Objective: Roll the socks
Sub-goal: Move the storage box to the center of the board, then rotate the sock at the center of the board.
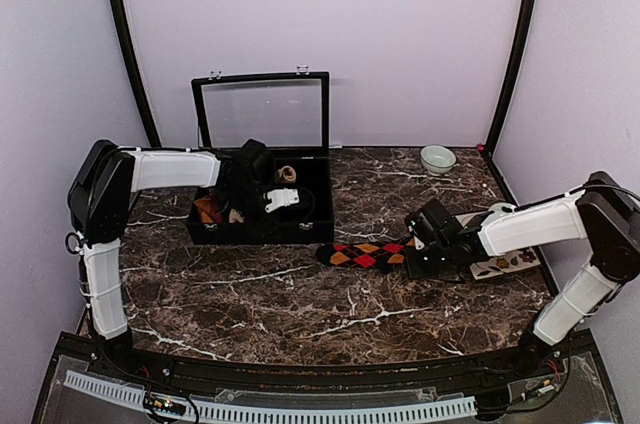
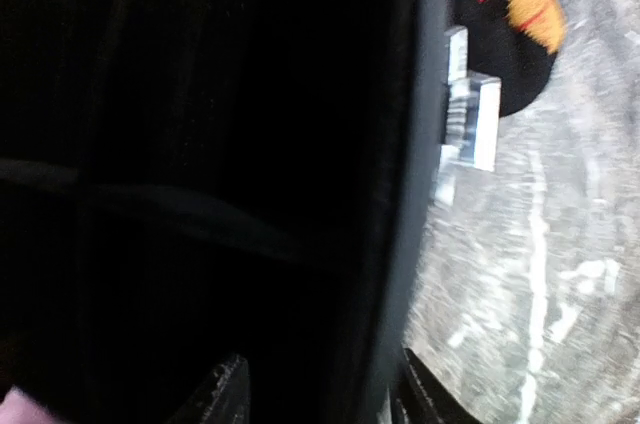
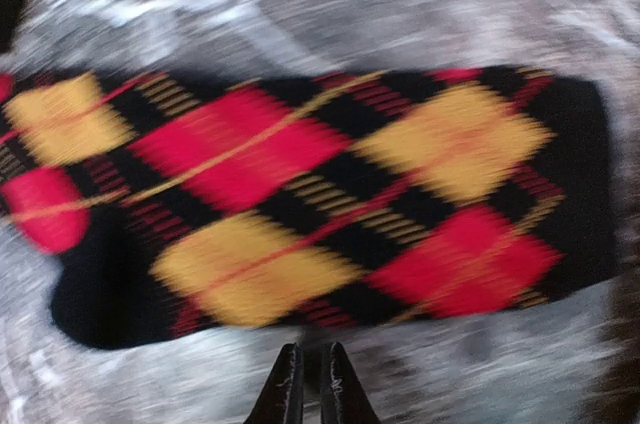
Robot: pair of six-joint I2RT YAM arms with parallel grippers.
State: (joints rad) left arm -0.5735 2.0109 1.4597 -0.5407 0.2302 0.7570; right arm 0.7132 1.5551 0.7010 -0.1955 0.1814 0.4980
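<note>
One sock [image 1: 363, 255], black with red and orange argyle diamonds, lies flat and unrolled on the dark marble table [image 1: 270, 304], right of the box. In the right wrist view the sock [image 3: 320, 194] fills the frame. My right gripper [image 3: 310, 384] is shut with nothing between its fingers, just off the sock's long edge above the table. From above, the right gripper [image 1: 412, 252] is at the sock's right end. My left gripper [image 1: 243, 184] is over the black box. Its fingers [image 2: 225, 394] stand open around the box's front wall. The sock's end [image 2: 510, 4] shows beyond.
The black box [image 1: 255, 234] has its clear lid [image 1: 262, 109] raised, a metal latch [image 2: 470, 114] on its front, and small white [image 1: 283, 199] and tan [image 1: 287, 174] sock rolls inside. A pale bowl [image 1: 437, 158] stands at the back right. A flat white card [image 1: 515, 262] lies under the right arm.
</note>
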